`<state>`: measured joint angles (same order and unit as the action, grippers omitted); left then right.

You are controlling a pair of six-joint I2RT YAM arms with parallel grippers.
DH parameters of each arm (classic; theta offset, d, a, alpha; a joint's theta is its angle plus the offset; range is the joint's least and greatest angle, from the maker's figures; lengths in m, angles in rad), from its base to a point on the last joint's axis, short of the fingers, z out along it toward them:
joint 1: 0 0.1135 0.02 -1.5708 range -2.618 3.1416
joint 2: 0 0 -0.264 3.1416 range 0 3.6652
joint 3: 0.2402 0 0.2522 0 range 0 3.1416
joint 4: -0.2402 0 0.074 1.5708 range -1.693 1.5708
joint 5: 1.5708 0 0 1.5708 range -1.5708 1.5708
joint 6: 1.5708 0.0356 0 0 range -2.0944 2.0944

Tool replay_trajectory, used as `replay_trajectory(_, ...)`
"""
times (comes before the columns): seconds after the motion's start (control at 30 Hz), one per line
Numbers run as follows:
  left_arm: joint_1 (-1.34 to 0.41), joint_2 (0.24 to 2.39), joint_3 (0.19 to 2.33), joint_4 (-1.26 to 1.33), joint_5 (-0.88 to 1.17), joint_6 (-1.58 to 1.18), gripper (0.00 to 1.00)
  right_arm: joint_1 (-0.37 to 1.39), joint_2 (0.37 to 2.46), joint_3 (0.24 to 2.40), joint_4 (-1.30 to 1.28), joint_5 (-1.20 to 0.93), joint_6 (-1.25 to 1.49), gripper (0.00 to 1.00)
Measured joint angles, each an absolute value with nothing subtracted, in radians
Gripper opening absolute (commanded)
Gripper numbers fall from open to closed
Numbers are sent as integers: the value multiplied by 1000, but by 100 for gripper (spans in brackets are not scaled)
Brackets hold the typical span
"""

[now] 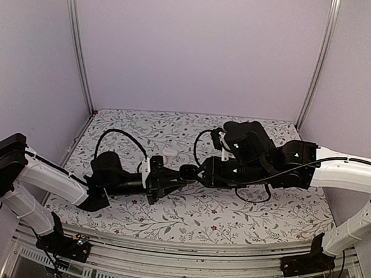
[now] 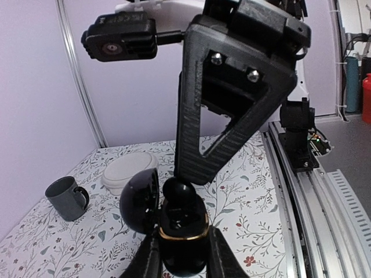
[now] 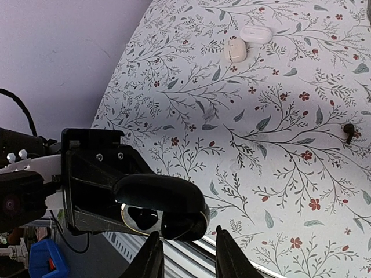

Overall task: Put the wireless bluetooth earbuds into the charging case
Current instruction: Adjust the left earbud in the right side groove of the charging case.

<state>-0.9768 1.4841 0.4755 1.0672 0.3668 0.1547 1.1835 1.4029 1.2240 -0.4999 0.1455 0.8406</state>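
Above the tabletop (image 1: 256, 220) our left end effector (image 2: 182, 260) pinches the charging case (image 2: 182, 226) — the right end effector (image 3: 190, 240), spread just beside it, could knock it loose.

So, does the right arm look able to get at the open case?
Probably yes: the left gripper holds the black case with its lid open, and the right gripper hovers just beside it, nothing between.

We are seeing a grey mug (image 2: 66, 198) standing on the floral tablecloth (image 2: 255, 231), a round white dish (image 2: 130, 171) lying near it, lilac walls (image 1: 198, 51) rising behind, an aluminium rail (image 2: 324, 202) running along its edge, a blue bottle (image 2: 352, 84) and a red bottle (image 2: 366, 95) standing beyond.
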Motion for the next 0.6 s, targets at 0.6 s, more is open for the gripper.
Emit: replay_trajectory(0.6, -972, 1535, 492, 1060, 376, 119, 0, 1184, 1472, 1264, -542, 148, 854, 29)
